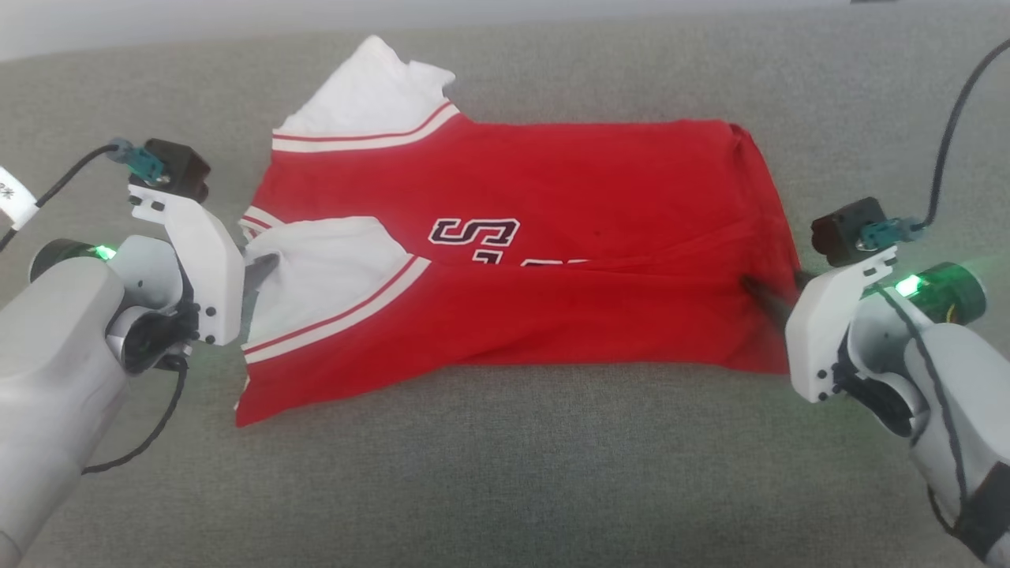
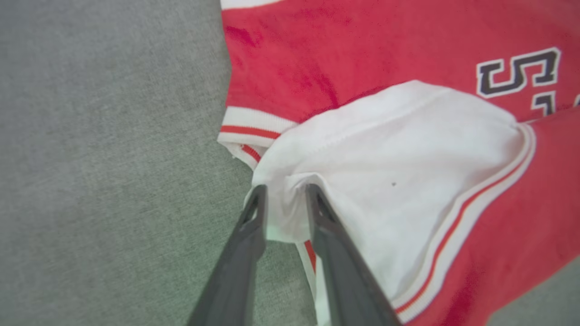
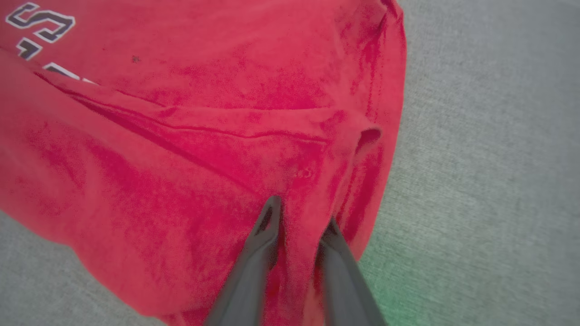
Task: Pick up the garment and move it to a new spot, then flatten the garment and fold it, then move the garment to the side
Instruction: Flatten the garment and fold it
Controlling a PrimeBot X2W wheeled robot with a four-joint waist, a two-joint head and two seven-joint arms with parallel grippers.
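Garment (image 1: 552, 197) lies partly folded on the grey cloth surface (image 1: 505, 473), between the two arms. The left gripper (image 2: 284, 192) has its fingers a little apart around a fold of the white sleeve (image 2: 385, 154), and the right gripper (image 3: 302, 212) stands likewise around a ridge of red cloth at the opposite edge. Whether either one really presses the cloth, I cannot tell.

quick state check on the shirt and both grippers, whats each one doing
garment: flat on the grey surface, near edge folded over, partly covering the lettering
left gripper: jaws slightly apart around the white sleeve, grip unclear
right gripper: jaws slightly apart around the garment's red edge, grip unclear
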